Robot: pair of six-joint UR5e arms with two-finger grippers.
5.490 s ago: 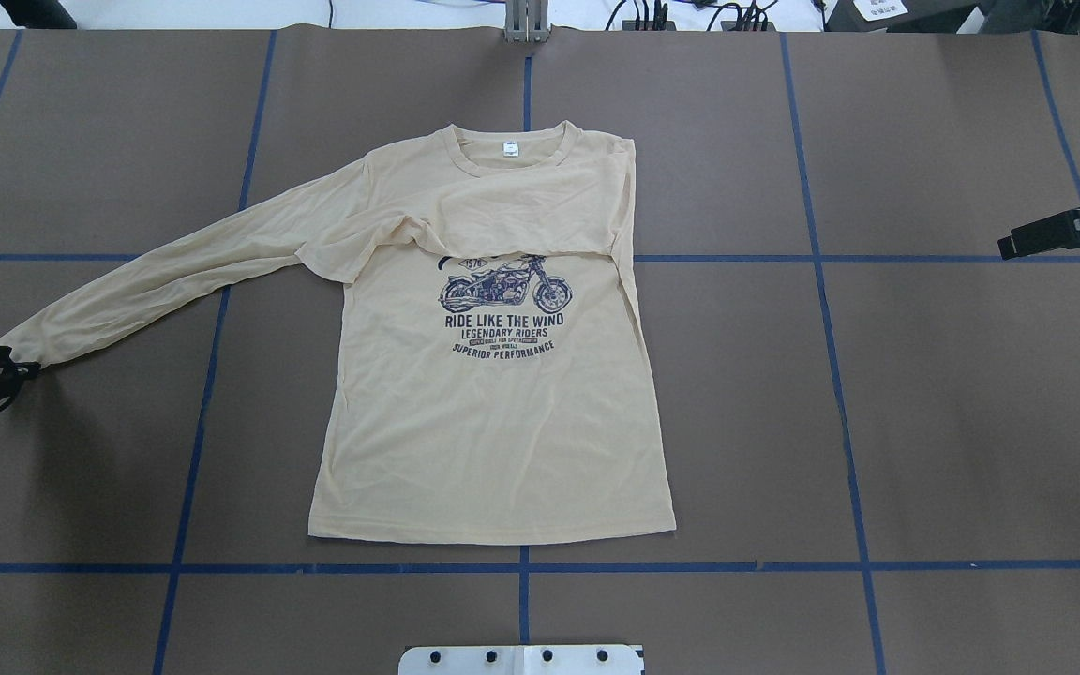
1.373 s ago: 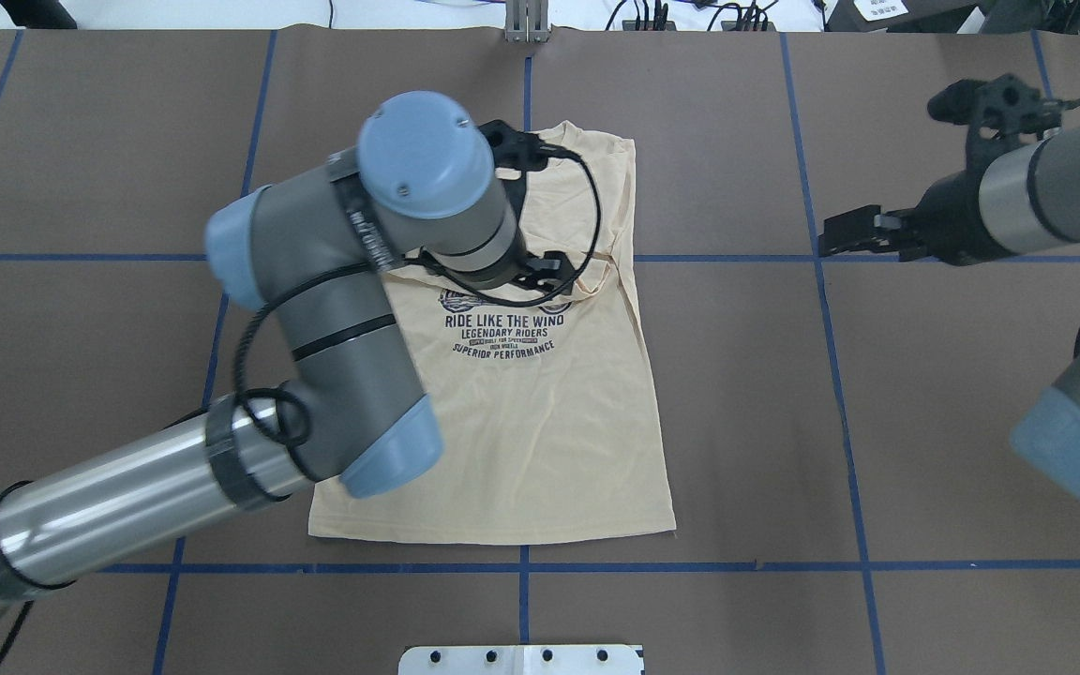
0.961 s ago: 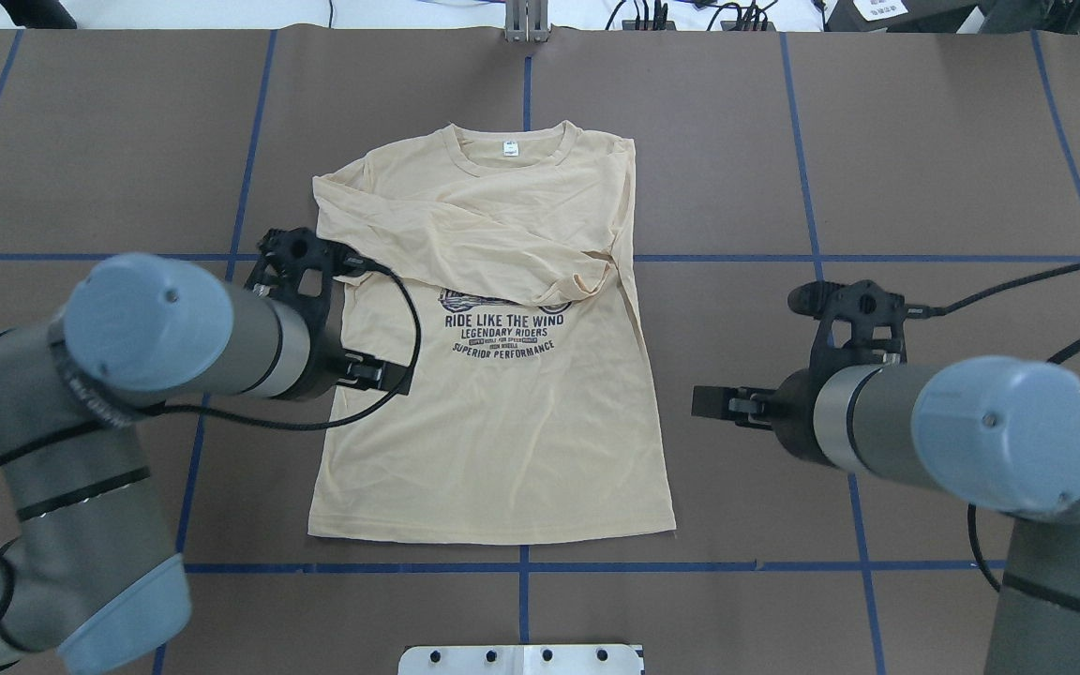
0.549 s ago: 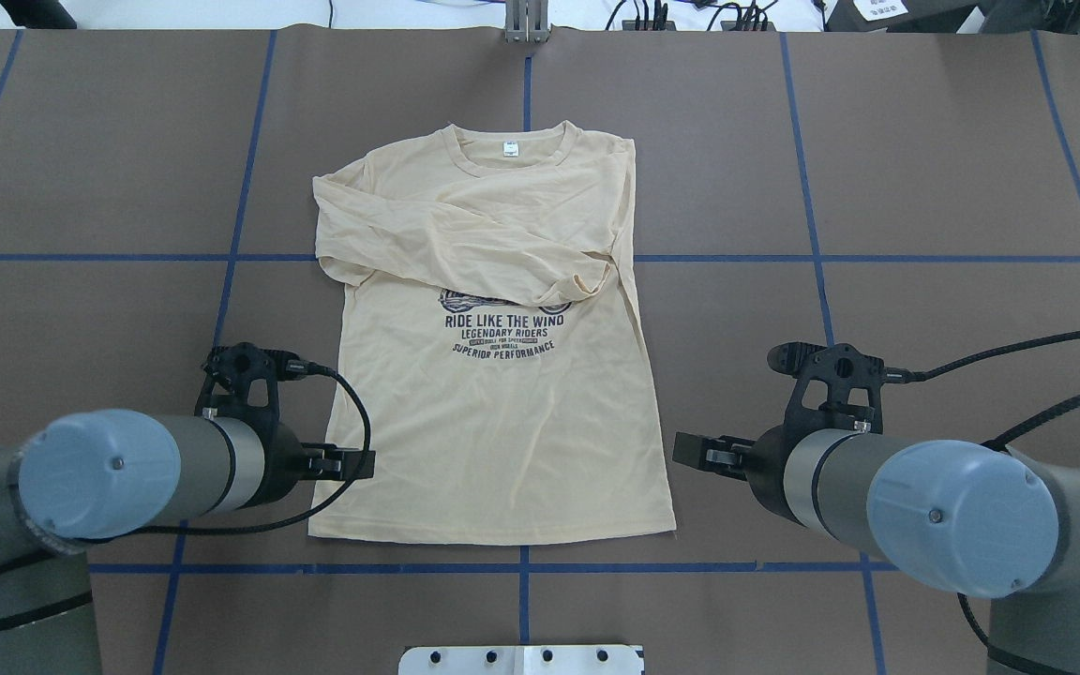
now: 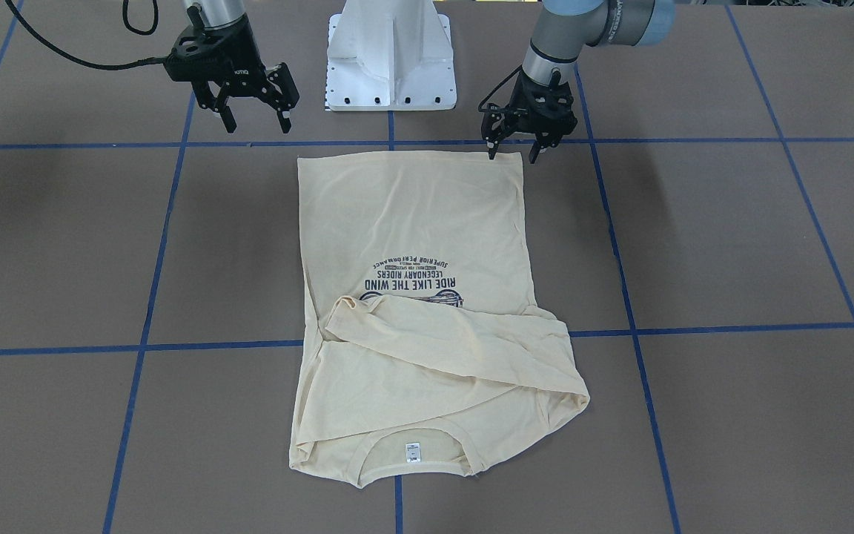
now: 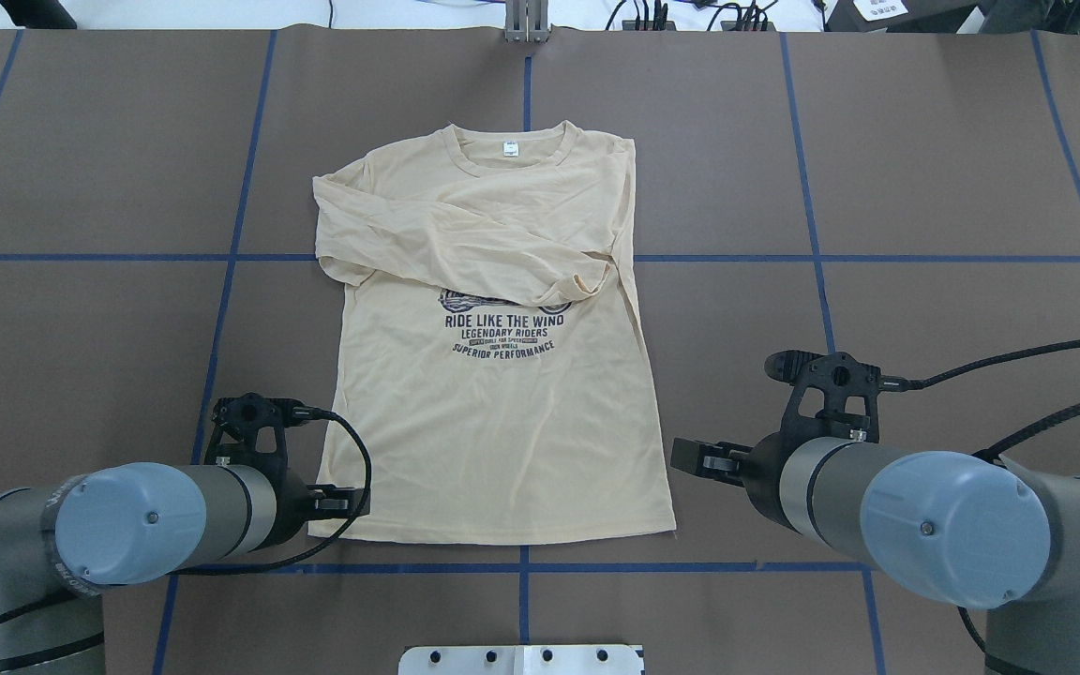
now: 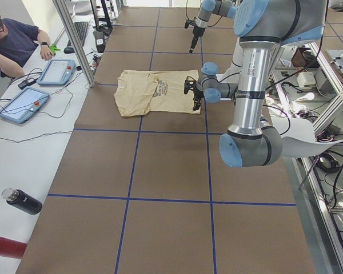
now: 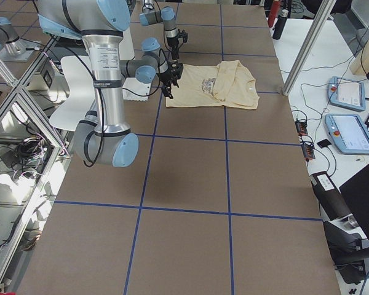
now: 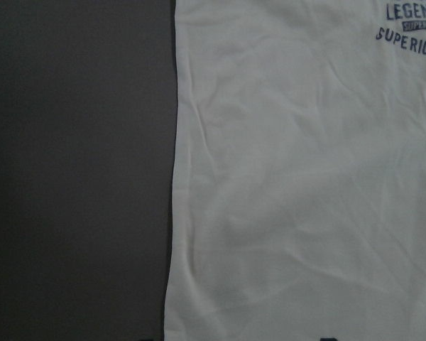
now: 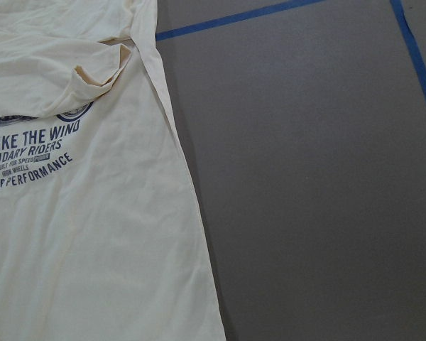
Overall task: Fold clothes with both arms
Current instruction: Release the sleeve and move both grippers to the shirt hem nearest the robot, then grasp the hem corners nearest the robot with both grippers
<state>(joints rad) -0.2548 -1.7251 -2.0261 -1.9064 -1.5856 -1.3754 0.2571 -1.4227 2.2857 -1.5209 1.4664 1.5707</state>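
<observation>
Both claws spread wide: my left gripper [image 5: 513, 152] hovers at one hem corner of the pale cream-yellow long-sleeved T-shirt [image 5: 412, 215], flat on the brown table [image 5: 731, 237]; my right gripper [image 5: 258, 123] off the other. Navy print [image 5: 412, 278] reads "RIDE LIKE THE WIND, LEGENDARY RIDERS, SUPERIOR PERFORMANCE".

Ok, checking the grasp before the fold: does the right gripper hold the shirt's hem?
No, the right gripper hangs with fingers spread over bare table, apart from the shirt.
</observation>
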